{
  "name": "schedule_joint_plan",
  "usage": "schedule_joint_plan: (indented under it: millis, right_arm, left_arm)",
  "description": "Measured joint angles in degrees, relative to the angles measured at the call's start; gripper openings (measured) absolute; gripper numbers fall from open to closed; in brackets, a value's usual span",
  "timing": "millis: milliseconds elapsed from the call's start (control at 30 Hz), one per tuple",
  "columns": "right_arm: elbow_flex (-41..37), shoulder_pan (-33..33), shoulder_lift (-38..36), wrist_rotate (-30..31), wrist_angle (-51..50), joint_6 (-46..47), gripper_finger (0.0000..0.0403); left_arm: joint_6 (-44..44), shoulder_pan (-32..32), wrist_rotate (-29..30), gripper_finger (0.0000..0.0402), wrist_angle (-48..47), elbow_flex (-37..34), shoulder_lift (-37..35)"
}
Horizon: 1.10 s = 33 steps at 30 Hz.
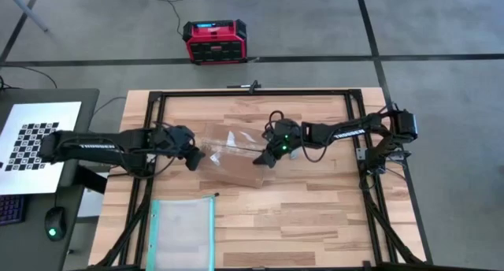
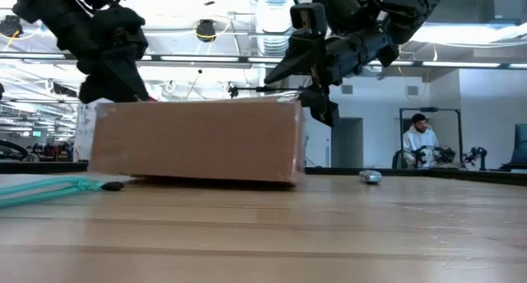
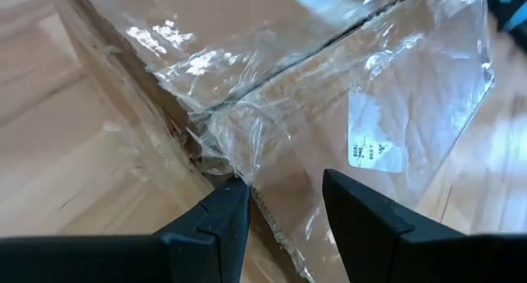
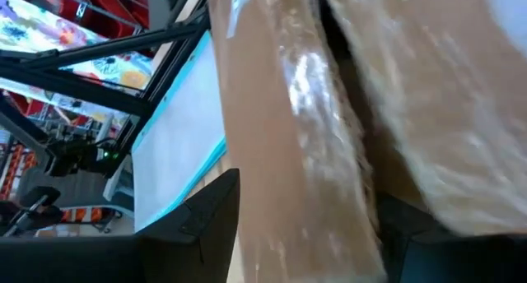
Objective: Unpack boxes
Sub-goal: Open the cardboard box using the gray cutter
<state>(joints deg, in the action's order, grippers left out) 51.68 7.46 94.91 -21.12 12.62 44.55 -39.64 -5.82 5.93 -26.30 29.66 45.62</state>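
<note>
Box (image 2: 196, 141) is sitting flat near the middle of the table (image 1: 315, 216), its flaps closed and crossed by shiny clear tape (image 3: 247, 110), and both arms are working at its opposite ends.

Nearest the table's front edge, the clear teal-edged pouch (image 1: 183, 232) is lying well apart from the box, out of either arm's way.

At the box's left end, the left gripper (image 3: 284, 209) is hovering over the taped corner with its fingers (image 3: 222, 221) spread, one tip just touching the crinkled film where it is lifting off the cardboard. Nothing is held between them. My worry here is that the film is thin and already puckered: if the fingers are closing on a loose fold only, it may be tearing away in a strip and leaving the seam sealed.

At the right end, the right gripper (image 1: 272, 151) is straddling the box's upper edge, fingers apart on either side of it; whether they are pressing the cardboard I cannot tell. If that hold is slack, a pull from the left arm is likely sliding or tipping the light box across the smooth wood rather than peeling tape. If it is too firm, the flap edge may be creasing.

Beyond the table, the red and black case (image 1: 214, 41) is resting on the floor.
</note>
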Motion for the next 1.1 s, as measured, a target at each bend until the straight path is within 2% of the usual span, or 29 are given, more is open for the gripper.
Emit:
schedule_joint_plan:
  millis: [133,200,300,333,433,567,733,800,967,1100]
  right_arm:
    - [0.0,-1.1,0.0,-0.4,0.1,-4.3,0.015]
    - [0.5,-1.2,0.0,-1.0,-0.2,-6.6,0.0109]
    - [1.3,-1.5,-1.2,-1.8,-0.6,-11.1,0.0027]
    - [1.5,-1.5,-1.8,-1.9,-1.8,-13.3,0.0015]
    - [3.3,-2.1,-4.7,-0.1,-8.8,-22.3,0.0008]
    - [5.6,-3.8,-8.7,6.4,-21.8,-37.9,0.0004]
    - [7.1,-8.2,-12.3,15.0,-26.3,-54.1,0.0002]
    - [7.1,-10.2,-12.8,16.7,-26.5,-58.6,0.0001]
    - [7.1,-13.0,-13.1,16.5,-28.6,-58.0,0.0001]
    - [7.2,-15.1,-13.1,18.5,-30.4,-54.3,0.0]
  left_arm:
    - [1.0,0.0,-1.7,0.0137,6.3,0.0,3.5]
    - [1.4,0.0,-3.4,0.0137,8.7,0.1,4.8]
    - [2.0,0.0,-5.6,0.0137,10.0,1.8,6.4]
    - [2.5,0.0,-5.9,0.0136,10.0,2.6,6.5]
    - [4.9,0.0,-5.9,0.0137,10.9,7.0,6.4]
    - [8.4,-0.8,-5.9,0.0136,10.6,13.8,5.2]
    - [13.1,-3.7,-5.9,0.0137,10.6,21.0,6.3]
    - [14.2,-5.1,-6.1,0.0137,9.9,22.1,8.3]
    - [18.2,-8.4,-12.7,0.0137,8.8,22.4,17.8]
    - [25.9,-8.5,-14.8,0.0137,8.3,22.5,25.9]
